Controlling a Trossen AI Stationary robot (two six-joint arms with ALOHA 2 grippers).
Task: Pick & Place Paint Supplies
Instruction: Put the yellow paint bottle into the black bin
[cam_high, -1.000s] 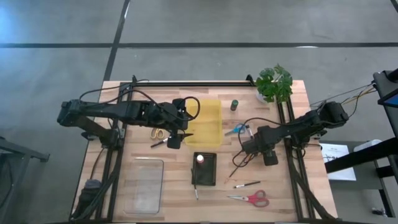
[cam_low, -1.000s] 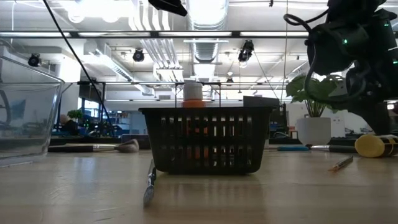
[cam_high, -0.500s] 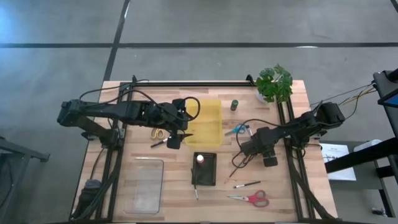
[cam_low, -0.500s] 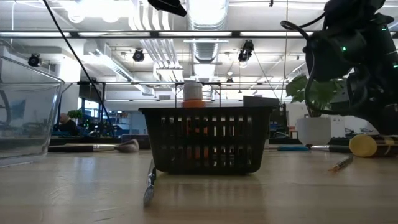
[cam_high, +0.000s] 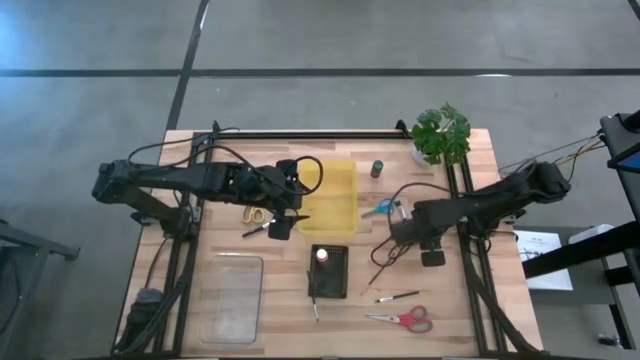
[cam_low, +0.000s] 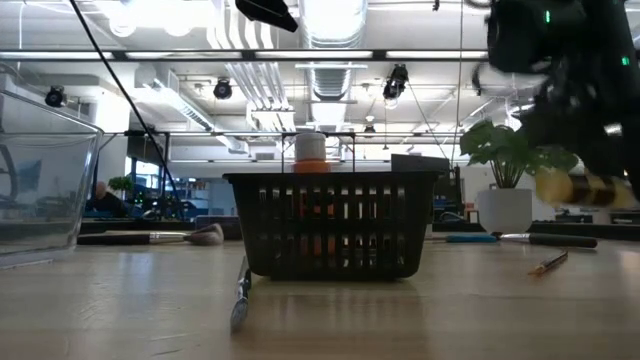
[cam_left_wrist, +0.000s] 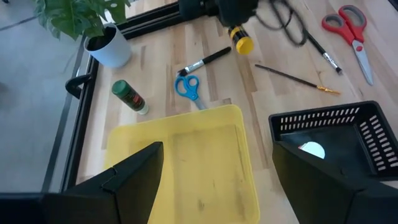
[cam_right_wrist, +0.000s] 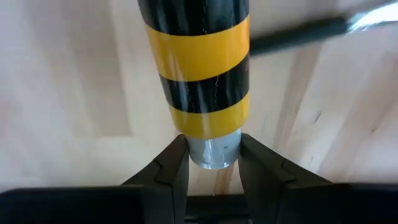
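Note:
My right gripper (cam_high: 410, 226), pointing down over the table's right part, is shut on a black-and-yellow striped paint bottle (cam_right_wrist: 198, 68) with a yellow cap (cam_left_wrist: 241, 45). In the low view the bottle (cam_low: 575, 187) hangs above the tabletop. My left gripper (cam_high: 281, 222) hovers open over the yellow tray (cam_left_wrist: 186, 155), touching nothing. A green-topped bottle (cam_high: 377, 168) stands near the plant. Thin brushes (cam_high: 397, 296) lie on the wood at the right. My right gripper pinches the bottle's grey end (cam_right_wrist: 213, 150), opposite the yellow cap, between its two fingers. The fingers come from above, pointing down, one on either side of that end. The bottle lies about level and is lifted clear of the table.
A black basket (cam_high: 328, 270) at the table's middle holds a white-topped bottle (cam_high: 321, 255). A clear container (cam_high: 232, 297) stands near left. Blue scissors (cam_high: 380, 209), red scissors (cam_high: 403, 320), yellow scissors (cam_high: 254, 214) and a potted plant (cam_high: 441, 133) are also on the table.
My right gripper has risen, and the striped bottle, which lay on the table a second ago, now hangs clear of it, still about level.

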